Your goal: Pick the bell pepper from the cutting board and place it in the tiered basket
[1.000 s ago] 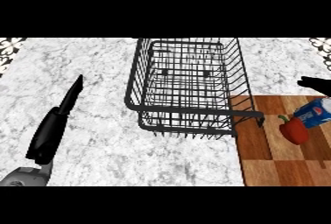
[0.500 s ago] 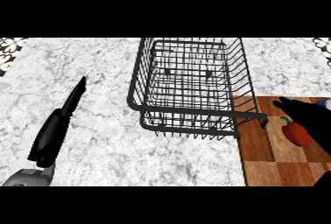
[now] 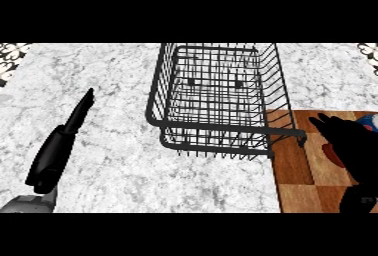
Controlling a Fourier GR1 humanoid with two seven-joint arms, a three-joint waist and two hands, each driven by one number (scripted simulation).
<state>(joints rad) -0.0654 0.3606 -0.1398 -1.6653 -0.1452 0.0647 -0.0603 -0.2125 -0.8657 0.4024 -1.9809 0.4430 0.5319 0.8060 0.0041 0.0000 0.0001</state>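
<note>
The black wire tiered basket (image 3: 214, 100) stands in the middle of the marble counter. To its right lies the wooden checkered cutting board (image 3: 295, 165). My right hand (image 3: 354, 150) lies over the board, right on top of the red bell pepper (image 3: 331, 153). Only a thin red sliver of the pepper shows at the hand's left edge. Whether the hand holds the pepper is hidden. My left hand (image 3: 63, 145) is held narrow and edge-on over the counter at the left, pointing away from me and well clear of the basket.
A blue and white object (image 3: 369, 120) peeks out behind my right hand at the board's far right. The basket's front rim (image 3: 221, 127) juts out over the board's left edge. Patterned tiles (image 3: 11, 50) show at the far corners.
My right hand has come in from the right and moved down and left over the pepper, which showed clearly before and is now almost covered. The left hand has stayed still.
</note>
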